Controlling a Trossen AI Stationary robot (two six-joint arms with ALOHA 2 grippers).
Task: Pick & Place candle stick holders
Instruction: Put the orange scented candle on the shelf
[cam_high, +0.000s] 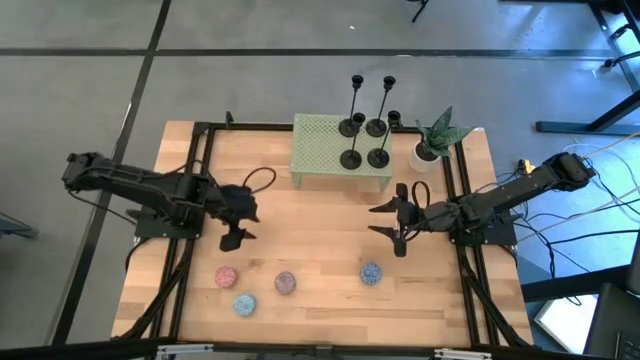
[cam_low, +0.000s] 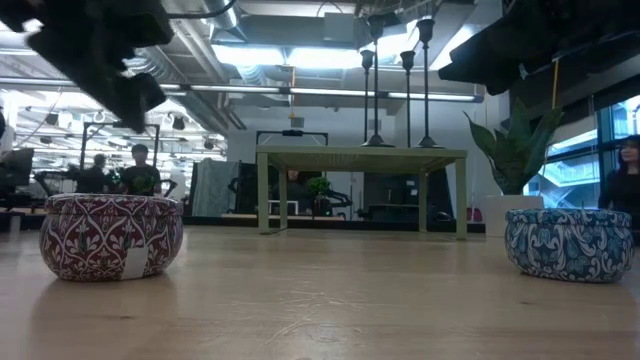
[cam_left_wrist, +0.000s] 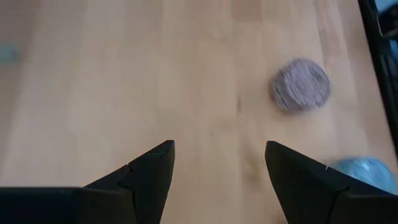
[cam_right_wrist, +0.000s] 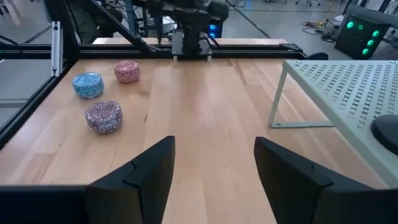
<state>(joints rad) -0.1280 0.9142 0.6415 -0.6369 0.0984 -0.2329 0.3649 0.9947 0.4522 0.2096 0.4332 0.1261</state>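
Observation:
Several black candle stick holders (cam_high: 364, 142) stand upright on their round bases on a pale green perforated stand (cam_high: 318, 150) at the table's far middle; their stems (cam_low: 407, 95) rise above it in the low view. One base (cam_right_wrist: 385, 130) shows in the right wrist view. My left gripper (cam_high: 238, 236) hangs open over bare wood left of centre, far from the holders. My right gripper (cam_high: 389, 222) stands open above the table, just near of the stand's right end. Neither has anything between its fingers (cam_left_wrist: 149, 171) (cam_right_wrist: 146, 171).
Round patterned tins lie along the near part of the table: pink (cam_high: 226, 276), blue (cam_high: 244, 304), mauve (cam_high: 285, 283) and another blue (cam_high: 371, 272). A potted plant (cam_high: 436, 135) stands right of the stand. Black frame rails (cam_high: 190, 200) run along both sides.

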